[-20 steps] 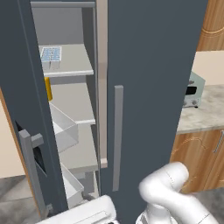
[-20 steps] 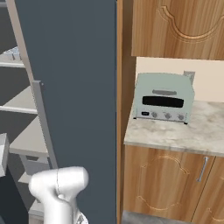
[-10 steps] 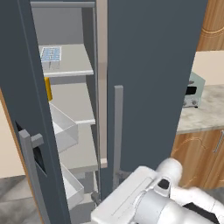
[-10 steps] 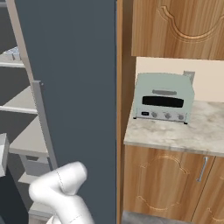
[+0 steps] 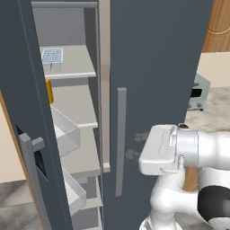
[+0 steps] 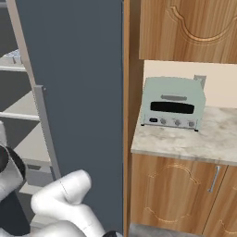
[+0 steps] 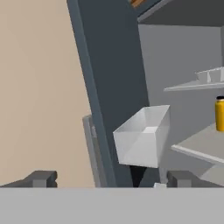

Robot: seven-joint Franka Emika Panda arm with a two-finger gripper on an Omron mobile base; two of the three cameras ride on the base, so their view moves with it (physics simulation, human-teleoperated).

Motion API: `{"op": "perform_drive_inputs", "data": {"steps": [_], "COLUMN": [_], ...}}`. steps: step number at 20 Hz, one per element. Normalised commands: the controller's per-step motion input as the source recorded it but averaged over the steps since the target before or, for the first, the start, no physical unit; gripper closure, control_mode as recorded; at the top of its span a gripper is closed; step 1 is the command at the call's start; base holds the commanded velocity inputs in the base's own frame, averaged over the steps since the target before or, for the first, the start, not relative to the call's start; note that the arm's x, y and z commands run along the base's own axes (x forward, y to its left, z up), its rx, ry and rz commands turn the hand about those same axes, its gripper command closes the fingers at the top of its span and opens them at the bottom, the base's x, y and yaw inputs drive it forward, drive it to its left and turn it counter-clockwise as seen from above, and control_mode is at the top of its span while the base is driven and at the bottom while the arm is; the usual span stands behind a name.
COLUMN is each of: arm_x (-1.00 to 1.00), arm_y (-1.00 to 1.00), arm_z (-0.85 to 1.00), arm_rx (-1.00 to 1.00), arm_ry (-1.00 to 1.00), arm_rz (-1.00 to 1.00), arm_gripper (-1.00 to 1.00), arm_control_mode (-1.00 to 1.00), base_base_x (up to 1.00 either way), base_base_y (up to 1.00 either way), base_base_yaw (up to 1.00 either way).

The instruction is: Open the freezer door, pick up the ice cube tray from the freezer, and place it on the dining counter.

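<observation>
the gripper is seen spread wide and released, its two dark fingertips well apart, with nothing held between them and nothing touched. it is raised in front of the plain slate-blue door, near that door's long grey handle. the freezer door is swung open at the left, white door bins mounted on its inner side. the ice cube tray is found on an upper light grey shelf inside the freezer, well apart from the claw. a yellow cylinder is seen on the shelf below. a pale green toaster oven is set on the wall counter.
</observation>
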Motion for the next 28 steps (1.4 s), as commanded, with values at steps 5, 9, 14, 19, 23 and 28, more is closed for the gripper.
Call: {"op": "perform_drive_inputs", "data": {"steps": [5, 9, 14, 19, 23, 28], "arm_x": [0.76, 0.34, 0.03, 0.17, 0.26, 0.22], "arm_y": [-0.04, 0.28, 0.63, 0.44, 0.36, 0.47], "arm_z": [-0.24, -0.53, -0.38, -0.05, 0.00, -0.11], "arm_rx": [0.10, 0.00, 0.00, 0.06, 0.05, 0.00], "arm_ry": [-0.07, -0.16, -0.14, -0.03, 0.00, 0.00], "arm_rz": [0.32, 0.27, 0.21, 0.13, 0.11, 0.10], "arm_gripper": [-1.00, -1.00, -1.00, -1.00, -1.00, -1.00], "arm_control_mode": [-1.00, -1.00, -1.00, -1.00, -1.00, -1.00], "base_base_x": [0.00, 0.00, 0.00, 0.00, 0.00, 0.00], "base_base_y": [0.00, 0.00, 0.00, 0.00, 0.00, 0.00], "base_base_yaw": [0.00, 0.00, 0.00, 0.00, 0.00, 0.00]}}
